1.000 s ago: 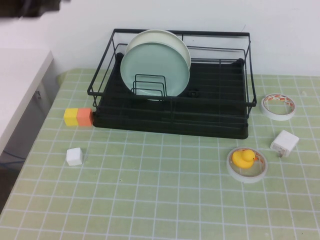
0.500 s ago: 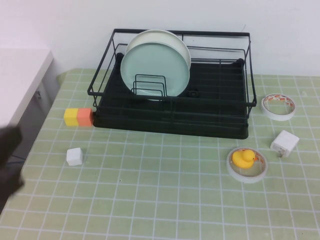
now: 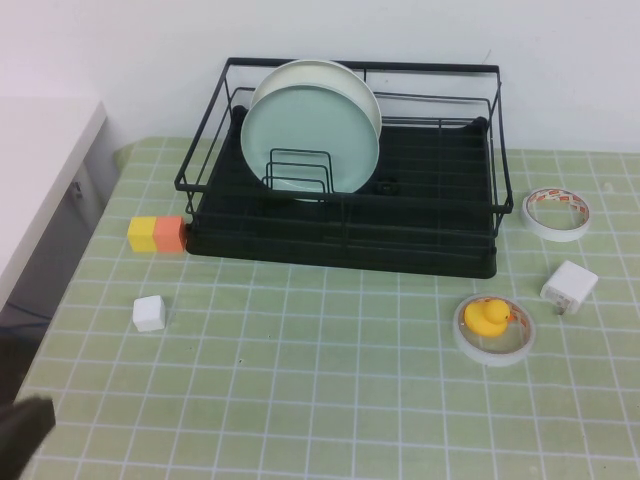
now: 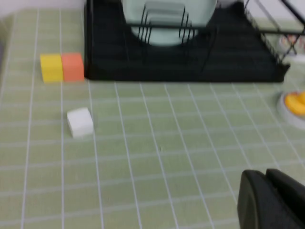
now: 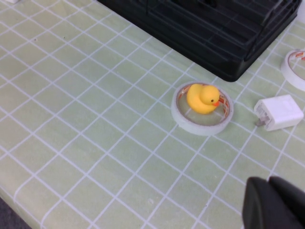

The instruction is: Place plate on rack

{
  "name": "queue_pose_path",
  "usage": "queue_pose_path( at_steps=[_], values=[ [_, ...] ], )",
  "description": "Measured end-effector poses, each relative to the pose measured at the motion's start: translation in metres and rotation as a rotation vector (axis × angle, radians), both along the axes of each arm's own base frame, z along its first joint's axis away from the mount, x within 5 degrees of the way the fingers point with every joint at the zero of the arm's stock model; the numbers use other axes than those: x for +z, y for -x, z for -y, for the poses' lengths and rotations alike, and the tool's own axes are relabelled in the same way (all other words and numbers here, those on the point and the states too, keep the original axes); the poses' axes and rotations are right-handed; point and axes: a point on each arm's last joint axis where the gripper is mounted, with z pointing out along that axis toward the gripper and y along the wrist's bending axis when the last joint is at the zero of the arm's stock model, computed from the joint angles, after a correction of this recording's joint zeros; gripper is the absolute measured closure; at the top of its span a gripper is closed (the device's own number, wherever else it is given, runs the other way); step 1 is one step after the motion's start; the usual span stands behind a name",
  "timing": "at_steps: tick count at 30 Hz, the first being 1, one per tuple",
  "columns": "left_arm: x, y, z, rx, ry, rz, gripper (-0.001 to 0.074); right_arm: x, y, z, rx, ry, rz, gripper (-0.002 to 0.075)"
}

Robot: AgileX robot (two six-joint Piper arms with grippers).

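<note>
The pale mint-green plate point(image 3: 310, 135) stands upright in the black wire rack point(image 3: 440, 215), leaning against a cream-white plate point(image 3: 330, 72) behind it. It also shows in the left wrist view point(image 4: 164, 14), inside the rack point(image 4: 190, 67). My left gripper point(image 4: 269, 200) is shut and empty, well above the table's near left; in the high view only a dark tip point(image 3: 20, 435) shows at the bottom left corner. My right gripper point(image 5: 274, 202) is shut and empty over the near right of the table, out of the high view. The rack's corner point(image 5: 214, 28) shows in the right wrist view.
A yellow and orange block point(image 3: 157, 234) touches the rack's left front corner. A white cube point(image 3: 149, 313) lies nearer. A yellow duck point(image 3: 485, 318) sits inside a tape ring, with a white charger point(image 3: 568, 287) and a second tape roll point(image 3: 556, 212) at the right.
The left arm's dark shape has moved from the top left, down the left edge, to the bottom left corner. The plate and rack have not moved.
</note>
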Motion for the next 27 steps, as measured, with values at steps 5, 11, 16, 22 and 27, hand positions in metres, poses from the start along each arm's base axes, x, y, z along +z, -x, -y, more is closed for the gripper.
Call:
queue_pose_path(
  at_steps=[5, 11, 16, 22, 27],
  values=[
    [-0.009, 0.018, -0.009, 0.042, -0.018, 0.026, 0.0736, 0.0, 0.0, 0.0, 0.0, 0.0, 0.0, 0.0728],
    [-0.021, 0.047, -0.02, 0.144, -0.003, 0.128, 0.0736, 0.0, 0.0, 0.0, 0.0, 0.0, 0.0, 0.0728],
    [-0.043, 0.048, -0.024, 0.218, 0.067, 0.149, 0.0736, 0.0, 0.0, 0.0, 0.0, 0.0, -0.001, 0.0728],
    [-0.07, 0.034, -0.025, 0.233, 0.086, 0.195, 0.0736, -0.001, 0.0, 0.0, 0.002, -0.001, -0.004, 0.0728],
    [-0.106, 0.028, -0.024, 0.259, 0.126, 0.105, 0.0736, -0.001, 0.0, 0.0, 0.002, -0.001, -0.004, 0.0728]
  ],
)
